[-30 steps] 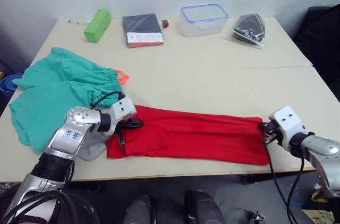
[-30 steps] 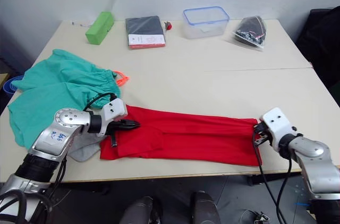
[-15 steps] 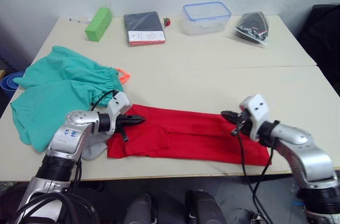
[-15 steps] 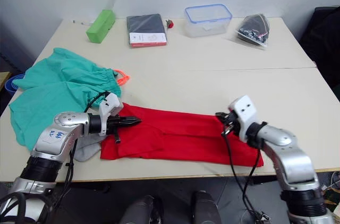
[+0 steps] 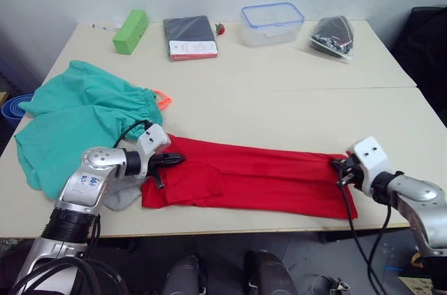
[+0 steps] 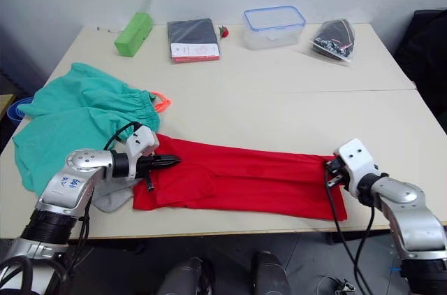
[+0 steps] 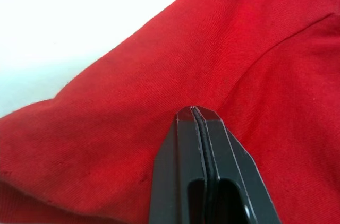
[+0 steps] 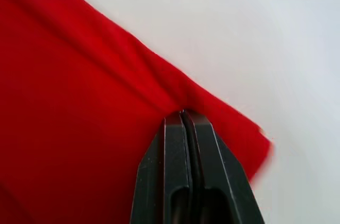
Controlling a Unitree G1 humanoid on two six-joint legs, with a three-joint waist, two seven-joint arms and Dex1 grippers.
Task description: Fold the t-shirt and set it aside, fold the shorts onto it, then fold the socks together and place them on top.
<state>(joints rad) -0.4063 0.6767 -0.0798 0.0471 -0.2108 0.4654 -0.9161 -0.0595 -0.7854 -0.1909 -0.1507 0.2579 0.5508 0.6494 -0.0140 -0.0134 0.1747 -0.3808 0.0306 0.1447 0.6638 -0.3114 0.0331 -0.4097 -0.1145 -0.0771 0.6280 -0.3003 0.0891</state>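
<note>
Left eye view: bright red cotton t-shirt [image 5: 251, 180], folded into long band, lies along near edge of cream table [image 5: 293, 99]. Left gripper [image 7: 195, 115] presses on left end and right gripper [image 8: 185, 116] slides over cloth to right end, jaws closed with no cloth between them, likely to smooth band for next fold. Teal-green shorts [image 5: 77, 124] bunched at robot's left, partly off edge. Light grey sock [image 5: 120, 197] mostly hidden beneath left arm; second sock cannot be made out.

Red t-shirt [image 5: 258, 180] lies folded long beside crumpled teal shorts [image 5: 77, 124].
</note>
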